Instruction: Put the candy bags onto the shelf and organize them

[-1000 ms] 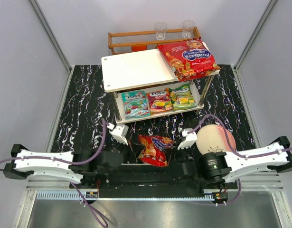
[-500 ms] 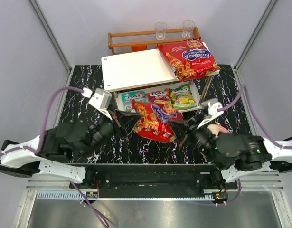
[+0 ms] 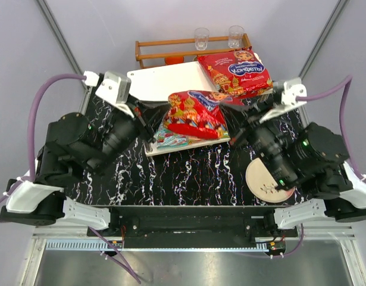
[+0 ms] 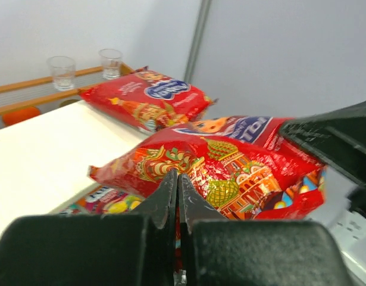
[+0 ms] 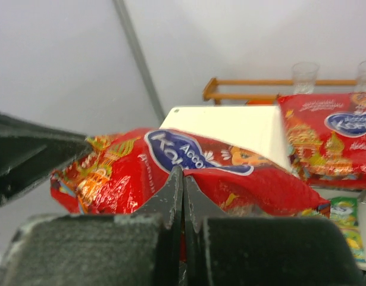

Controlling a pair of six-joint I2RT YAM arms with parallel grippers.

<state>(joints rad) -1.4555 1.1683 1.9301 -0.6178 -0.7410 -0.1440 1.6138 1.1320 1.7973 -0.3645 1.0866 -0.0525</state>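
A large red candy bag [image 3: 197, 113] hangs in the air between my two grippers, over the front edge of the shelf [image 3: 162, 83]. My left gripper [image 3: 160, 117] is shut on the bag's left edge [image 4: 230, 161], its tips [image 4: 177, 174] pinching the foil. My right gripper [image 3: 228, 120] is shut on the right edge [image 5: 123, 179], its tips [image 5: 183, 170] closed on the plastic. A second large red bag [image 3: 236, 72] lies on the right of the white top board [image 4: 40, 149]. Small candy bags [image 3: 171, 140] on the lower tier are mostly hidden under the held bag.
A brown wooden rack [image 3: 171, 43] with two glasses [image 3: 201, 38] stands behind the shelf. A round pink-and-cream plate [image 3: 266, 182] lies on the black marbled table [image 3: 188, 173] at the right, partly under my right arm. Grey walls close in both sides.
The red bag has gone from hanging low over the table's near edge to hanging at top-shelf height. Both arms rose and moved back with it.
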